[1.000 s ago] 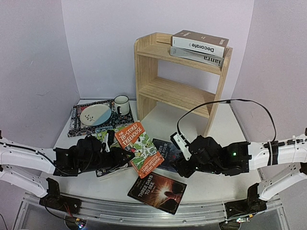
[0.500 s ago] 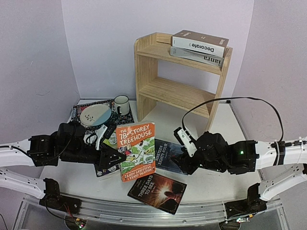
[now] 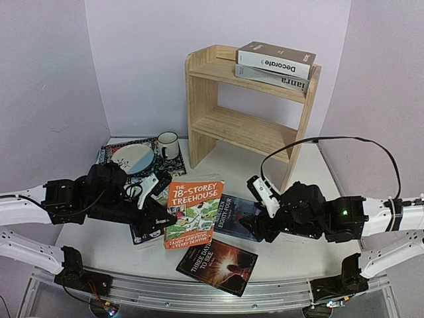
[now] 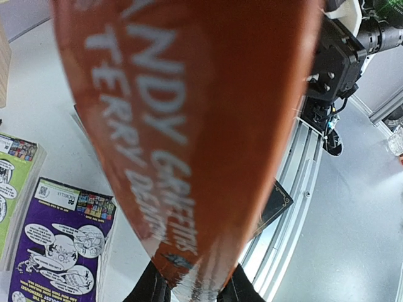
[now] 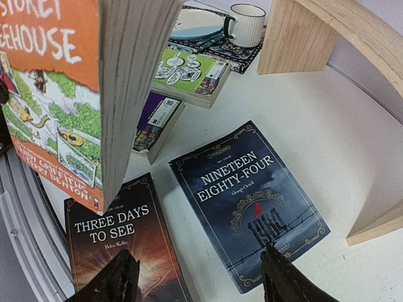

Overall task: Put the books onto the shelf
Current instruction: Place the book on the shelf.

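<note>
At seven o'clock from the shelf (image 3: 245, 129), pinches the orange book (image 3: 195, 212) upright by its left edge in the narrow left gripper (image 3: 159, 215), hangs the right gripper (image 5: 201, 280) wide over the blue book (image 5: 252, 189), and next probably needs a carry toward one o'clock onto a tier.

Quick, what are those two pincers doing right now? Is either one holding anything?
Left pincer: closed on the orange book, holding it up off the table.
Right pincer: open, holding nothing.
</note>
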Controlling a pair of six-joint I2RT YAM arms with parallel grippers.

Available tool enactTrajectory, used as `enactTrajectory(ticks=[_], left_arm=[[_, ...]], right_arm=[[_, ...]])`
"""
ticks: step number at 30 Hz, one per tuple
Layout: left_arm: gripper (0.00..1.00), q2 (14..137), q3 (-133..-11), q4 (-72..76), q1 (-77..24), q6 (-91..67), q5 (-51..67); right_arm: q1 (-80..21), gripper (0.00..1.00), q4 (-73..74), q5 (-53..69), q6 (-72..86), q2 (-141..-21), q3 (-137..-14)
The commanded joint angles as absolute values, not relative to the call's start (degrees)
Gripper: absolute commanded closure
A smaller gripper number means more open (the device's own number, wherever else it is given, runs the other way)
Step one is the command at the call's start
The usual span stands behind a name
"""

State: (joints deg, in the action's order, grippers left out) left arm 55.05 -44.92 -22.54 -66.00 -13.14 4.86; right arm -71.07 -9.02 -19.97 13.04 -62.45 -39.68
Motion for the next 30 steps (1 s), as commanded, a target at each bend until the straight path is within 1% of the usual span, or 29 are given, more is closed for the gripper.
enactTrajectory(ticks=[1,9,14,18,20,21,25,28,30], left_arm=[[1.0,55.7,-49.1,-17.0,-66.1,-10.0,3.2],[1.0,58.7,-51.6,-14.9,-66.1,-5.4,-8.1],[1.0,59.9,-53.9,-10.7,-66.1,-0.6,-14.2],[1.0,62.8,-55.9,-8.4,-66.0,1.7,-18.9],[1.0,64.3,-57.2,-7.6,-65.7,2.6,-18.9],[1.0,65.1,-58.0,-7.4,-65.2,2.8,-18.6],[1.0,67.8,-60.7,-6.4,-61.5,2.3,-13.4],[1.0,69.6,-62.6,-5.9,-56.7,0.8,-7.0],[1.0,70.6,-63.6,-5.8,-54.5,0.6,-5.6]], right_arm=[[-71.3,0.3,-10.0,-15.8,11.2,-62.6,-40.4],[-71.3,0.28,-10.7,-17.3,10.6,-65.1,-41.0],[-71.3,0.28,-11.7,-24.3,9.7,-63.8,-40.2],[-71.3,0.27,-11.7,-26.2,8.6,-61.5,-38.1],[-71.3,0.25,-11.8,-27.5,8.5,-60.6,-36.5],[-71.3,0.22,-11.8,-29.1,8.3,-59.9,-35.6],[-71.2,0.03,-12.7,-35.8,7.5,-56.8,-31.4],[-70.6,0.02,-13.4,-39.1,6.3,-54.8,-28.7],[-69.4,0.02,-13.5,-41.2,6.4,-54.4,-27.4]])
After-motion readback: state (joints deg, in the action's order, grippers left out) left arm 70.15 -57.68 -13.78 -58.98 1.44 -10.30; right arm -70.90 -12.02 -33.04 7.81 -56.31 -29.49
